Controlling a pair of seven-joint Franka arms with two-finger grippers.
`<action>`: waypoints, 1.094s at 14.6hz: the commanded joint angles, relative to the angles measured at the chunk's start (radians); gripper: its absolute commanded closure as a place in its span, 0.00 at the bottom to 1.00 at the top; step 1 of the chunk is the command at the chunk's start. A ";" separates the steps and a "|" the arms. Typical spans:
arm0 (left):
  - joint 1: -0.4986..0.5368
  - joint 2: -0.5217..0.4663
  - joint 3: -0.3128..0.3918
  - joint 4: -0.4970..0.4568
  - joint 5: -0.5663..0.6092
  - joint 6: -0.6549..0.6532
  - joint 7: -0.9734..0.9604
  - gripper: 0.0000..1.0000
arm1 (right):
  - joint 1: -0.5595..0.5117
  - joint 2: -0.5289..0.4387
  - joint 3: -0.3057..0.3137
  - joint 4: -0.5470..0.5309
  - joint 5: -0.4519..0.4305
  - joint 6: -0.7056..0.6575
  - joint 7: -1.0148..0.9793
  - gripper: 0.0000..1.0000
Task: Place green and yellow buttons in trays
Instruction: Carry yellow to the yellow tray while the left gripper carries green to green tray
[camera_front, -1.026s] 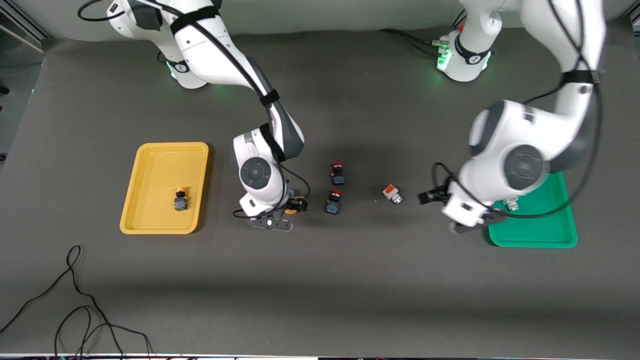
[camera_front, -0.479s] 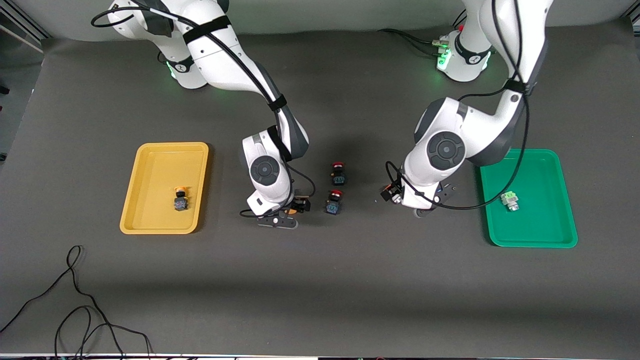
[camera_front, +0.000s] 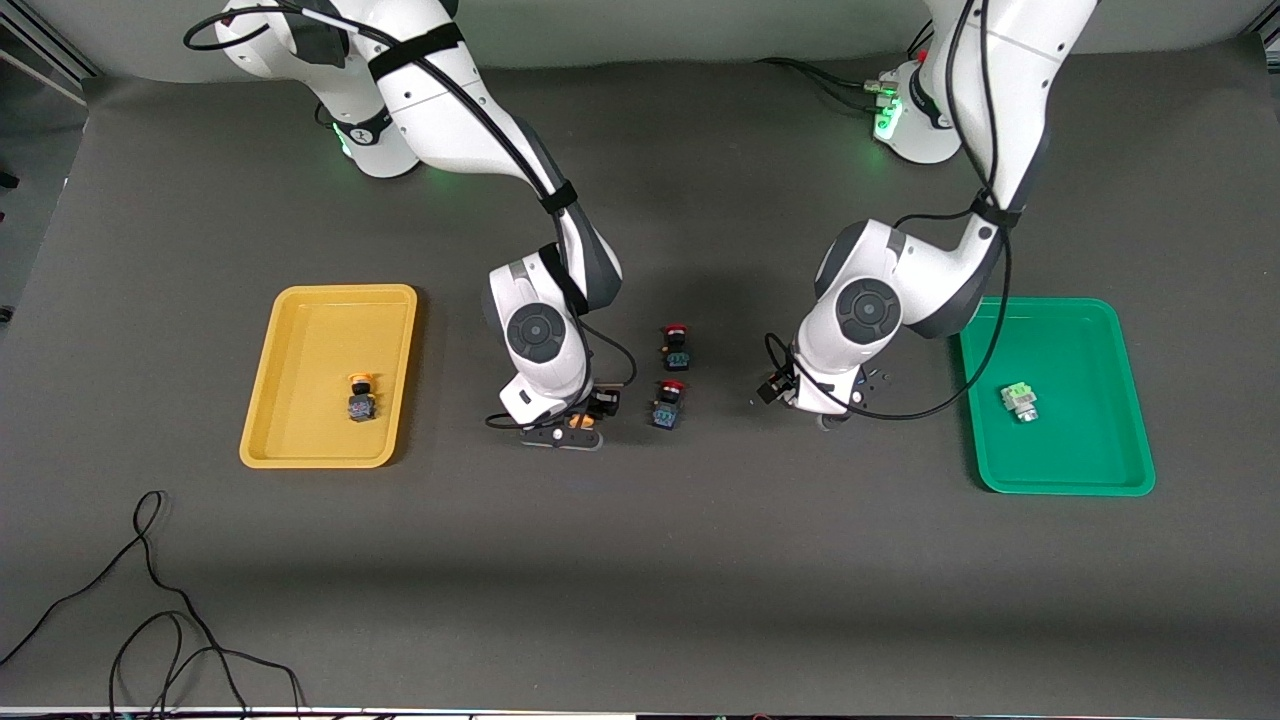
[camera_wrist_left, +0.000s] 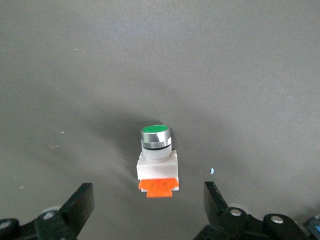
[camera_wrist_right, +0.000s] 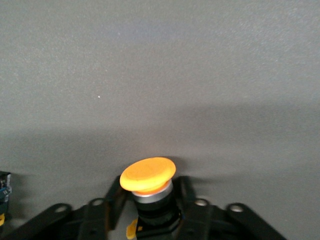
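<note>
Yellow tray (camera_front: 300, 330), green tray (camera_front: 1090, 460) (both plain), red-capped buttons (camera_front: 676, 330) on a dark grey table (camera_front: 640, 560).

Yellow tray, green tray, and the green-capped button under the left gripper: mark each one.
yellow tray (camera_front: 300, 330): front view, bare patch of floor.
green tray (camera_front: 1080, 350): front view, bare patch of floor.
green-capped button (camera_wrist_left: 154, 130): left wrist view, green cap.

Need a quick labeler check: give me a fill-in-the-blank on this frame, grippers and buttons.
1. The right gripper is shut on a button with a ____ cap.
2. The left gripper is ____, its fingers either side of a green-capped button.
3. The yellow tray holds ____ button.

Missing: yellow; open; one
</note>
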 joint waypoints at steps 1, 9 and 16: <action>-0.034 0.031 0.017 -0.003 0.007 0.054 -0.027 0.02 | 0.018 -0.039 -0.016 -0.029 0.027 0.008 0.003 1.00; -0.046 0.059 0.025 -0.002 0.076 0.082 -0.028 0.80 | 0.014 -0.276 -0.195 -0.012 0.010 -0.366 -0.061 1.00; -0.046 -0.123 0.019 0.004 0.081 -0.152 -0.024 0.80 | 0.014 -0.409 -0.469 -0.014 -0.014 -0.657 -0.364 1.00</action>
